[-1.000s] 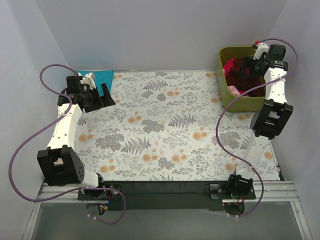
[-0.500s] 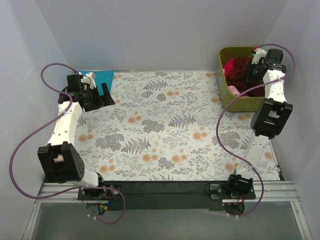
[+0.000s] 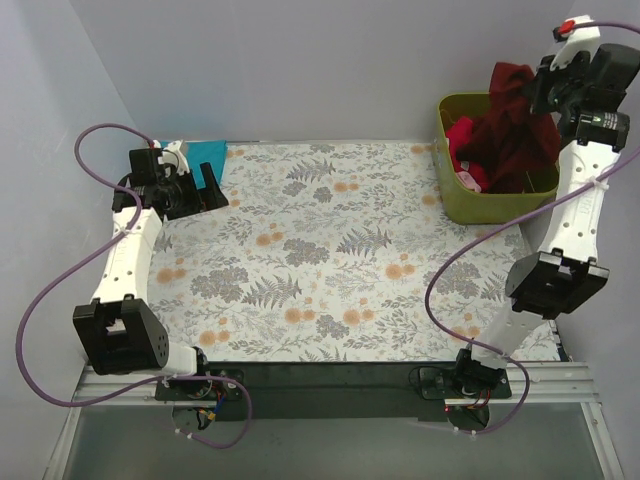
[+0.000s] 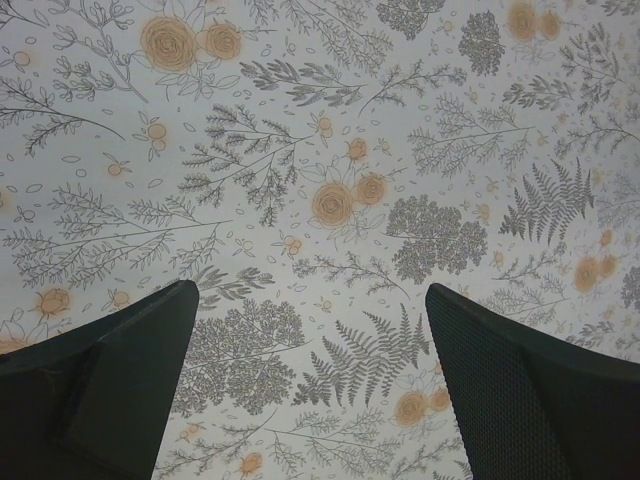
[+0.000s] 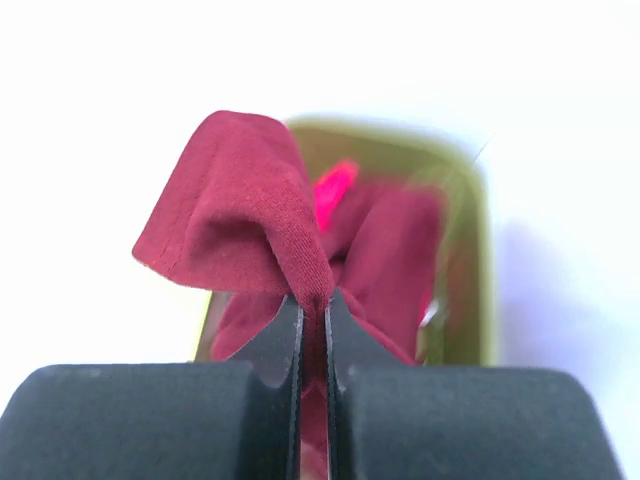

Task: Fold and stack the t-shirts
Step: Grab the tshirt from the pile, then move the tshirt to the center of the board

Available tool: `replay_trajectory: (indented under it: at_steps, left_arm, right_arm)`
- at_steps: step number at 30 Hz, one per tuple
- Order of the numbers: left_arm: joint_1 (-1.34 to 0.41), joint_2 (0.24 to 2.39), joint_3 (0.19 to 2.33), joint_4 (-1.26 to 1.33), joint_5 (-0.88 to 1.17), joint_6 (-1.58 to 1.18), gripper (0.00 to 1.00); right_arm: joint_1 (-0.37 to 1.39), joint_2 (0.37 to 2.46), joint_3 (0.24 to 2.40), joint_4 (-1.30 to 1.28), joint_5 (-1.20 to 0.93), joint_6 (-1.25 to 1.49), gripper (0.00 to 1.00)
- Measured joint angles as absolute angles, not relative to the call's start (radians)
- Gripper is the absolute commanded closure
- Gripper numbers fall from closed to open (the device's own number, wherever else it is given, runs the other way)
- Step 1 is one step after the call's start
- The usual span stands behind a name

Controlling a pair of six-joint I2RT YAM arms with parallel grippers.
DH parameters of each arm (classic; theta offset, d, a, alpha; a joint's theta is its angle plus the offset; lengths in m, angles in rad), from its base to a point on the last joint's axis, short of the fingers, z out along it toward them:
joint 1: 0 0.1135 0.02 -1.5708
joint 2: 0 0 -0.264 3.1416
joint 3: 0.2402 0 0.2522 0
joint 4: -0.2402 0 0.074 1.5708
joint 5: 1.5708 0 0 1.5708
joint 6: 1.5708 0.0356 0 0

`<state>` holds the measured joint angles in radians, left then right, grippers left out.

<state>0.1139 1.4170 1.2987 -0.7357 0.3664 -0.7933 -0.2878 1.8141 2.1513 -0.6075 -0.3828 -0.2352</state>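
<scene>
High over the olive-green tub (image 3: 452,192), my right gripper (image 3: 530,88) is shut on a fold of the dark maroon t-shirt (image 3: 515,135), which hangs from it down into the tub. In the right wrist view the maroon cloth (image 5: 240,220) is pinched between the closed fingers of that gripper (image 5: 314,305). A bright red-pink t-shirt (image 3: 462,150) lies in the tub. A teal blue t-shirt (image 3: 208,153) lies at the far left corner. My left gripper (image 3: 212,190) hovers open over the tablecloth beside it; its fingers (image 4: 520,390) hold nothing.
The grey-and-orange floral tablecloth (image 3: 330,250) covers the table. Pale walls close in on the left, back and right. A purple cable (image 3: 60,270) loops off the left arm, another trails from the right arm.
My right gripper closed on the maroon t-shirt inside the tub and rose, lifting it out. The left arm stayed almost still.
</scene>
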Motion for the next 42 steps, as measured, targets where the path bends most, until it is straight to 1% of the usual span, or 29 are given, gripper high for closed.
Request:
replay_trajectory:
  at_steps: [7, 12, 20, 24, 27, 32, 35, 42]
  left_arm:
    - [0.114, 1.401, 1.299, -0.723, 0.366, -0.806, 0.02]
    - [0.114, 1.395, 1.299, -0.714, 0.366, -0.82, 0.02]
    - [0.114, 1.35, 1.299, -0.692, 0.366, -0.842, 0.02]
    - [0.114, 1.346, 1.299, -0.678, 0.366, -0.852, 0.02]
    - [0.114, 1.346, 1.296, -0.673, 0.366, -0.857, 0.02]
    - [0.114, 1.346, 1.295, -0.672, 0.366, -0.862, 0.02]
    - [0.114, 1.346, 1.295, -0.672, 0.367, -0.861, 0.02]
    - [0.114, 1.346, 1.289, -0.672, 0.367, -0.86, 0.02]
  right_arm:
    - [-0.288, 1.681, 2.173, -0.364, -0.424, -0.176, 0.99]
    - [-0.288, 1.596, 2.146, -0.115, -0.471, -0.072, 0.99]
    - [-0.271, 1.567, 2.226, 0.229, -0.493, 0.105, 0.99]
    - [-0.237, 1.546, 2.225, 0.322, -0.503, 0.177, 0.99]
    - [-0.179, 1.489, 2.136, 0.364, -0.523, 0.212, 0.99]
    - [-0.019, 1.34, 1.853, 0.368, -0.565, 0.211, 0.99]
    - [0.076, 1.283, 1.715, 0.336, -0.581, 0.201, 0.99]
    - [0.234, 1.203, 1.475, 0.234, -0.576, 0.147, 0.99]
